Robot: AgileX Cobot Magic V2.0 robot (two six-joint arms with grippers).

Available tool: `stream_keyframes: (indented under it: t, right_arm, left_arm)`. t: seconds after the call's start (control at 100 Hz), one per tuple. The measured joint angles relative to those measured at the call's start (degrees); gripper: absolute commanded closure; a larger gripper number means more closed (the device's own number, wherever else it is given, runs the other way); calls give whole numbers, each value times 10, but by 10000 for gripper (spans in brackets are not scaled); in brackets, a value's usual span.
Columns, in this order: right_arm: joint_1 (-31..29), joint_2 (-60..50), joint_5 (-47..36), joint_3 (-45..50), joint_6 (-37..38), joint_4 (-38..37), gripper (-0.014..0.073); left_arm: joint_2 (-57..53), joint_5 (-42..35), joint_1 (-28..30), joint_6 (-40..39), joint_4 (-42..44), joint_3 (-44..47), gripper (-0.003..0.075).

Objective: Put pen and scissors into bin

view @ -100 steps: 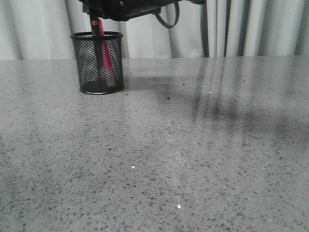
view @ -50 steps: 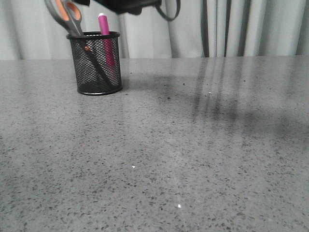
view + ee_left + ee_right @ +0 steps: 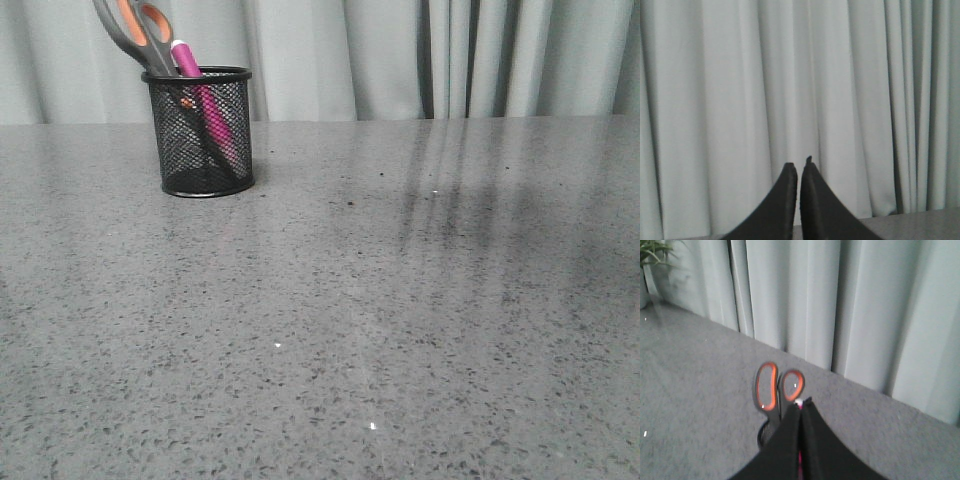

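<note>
The bin [image 3: 205,135], a black mesh cup, stands at the far left of the table. The scissors [image 3: 133,24] stand in it blades down, their orange-lined loops leaning out to the left. The pink pen [image 3: 191,66] leans in the bin beside them. Neither gripper shows in the front view. My right gripper [image 3: 801,402] is shut and empty, above the bin. Past its fingers I see the scissors' loops [image 3: 771,386], the pen's pale tip [image 3: 798,402] and part of the bin's mesh [image 3: 768,434]. My left gripper [image 3: 799,167] is shut and empty, facing the curtain.
A grey speckled table [image 3: 380,300] fills the front view, with pale curtains [image 3: 400,50] behind it. A potted plant [image 3: 650,252] stands at the table's far corner in the right wrist view.
The arm that hung over the bin has risen out of the front view. The scissors now stand in the bin, and the pen has tipped left against them.
</note>
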Motion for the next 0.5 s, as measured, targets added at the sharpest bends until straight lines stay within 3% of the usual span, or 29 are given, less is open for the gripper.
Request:
stream_keyframes:
  t: [0.22, 0.5]
  right_arm:
    - [0, -304, 128, 249, 0, -25, 653]
    - [0, -622, 286, 337, 0, -50, 652]
  left_arm:
    - [-90, -13, 0, 0, -16, 102, 739]
    - [-104, -15, 0, 0, -20, 162, 739]
